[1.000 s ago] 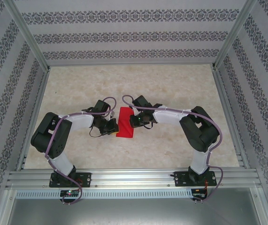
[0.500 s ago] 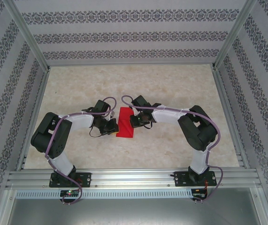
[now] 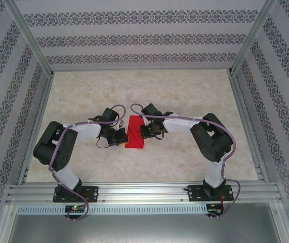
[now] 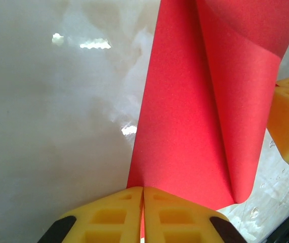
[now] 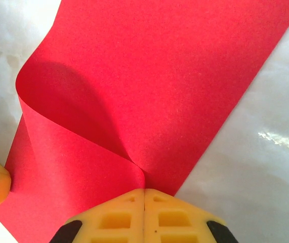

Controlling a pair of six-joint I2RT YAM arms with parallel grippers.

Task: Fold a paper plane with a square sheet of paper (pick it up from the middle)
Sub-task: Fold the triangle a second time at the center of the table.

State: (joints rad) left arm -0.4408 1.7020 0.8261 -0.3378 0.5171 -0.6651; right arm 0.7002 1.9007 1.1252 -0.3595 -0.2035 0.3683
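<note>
The red square sheet of paper point(image 3: 135, 136) lies on the table between both grippers, doubled over into a narrow strip. In the left wrist view the sheet point(image 4: 184, 126) runs away from my left gripper point(image 4: 143, 188), which is shut on its near edge; a flap curls over at the right. My right gripper point(image 5: 144, 190) is shut on the opposite side, where the sheet point(image 5: 159, 76) bends into a rounded loop. From above, the left gripper point(image 3: 123, 136) and right gripper point(image 3: 144, 130) face each other across the paper. A paper plane is out of view.
The pale marbled table point(image 3: 184, 91) is walled by patterned panels on three sides. An aluminium rail point(image 3: 144, 192) carries both arm bases at the near edge. The other gripper's yellow fingertip point(image 4: 288, 121) stands close to the paper's right side.
The right gripper and its forearm have edged slightly left over the paper. The left arm and the paper look unchanged.
</note>
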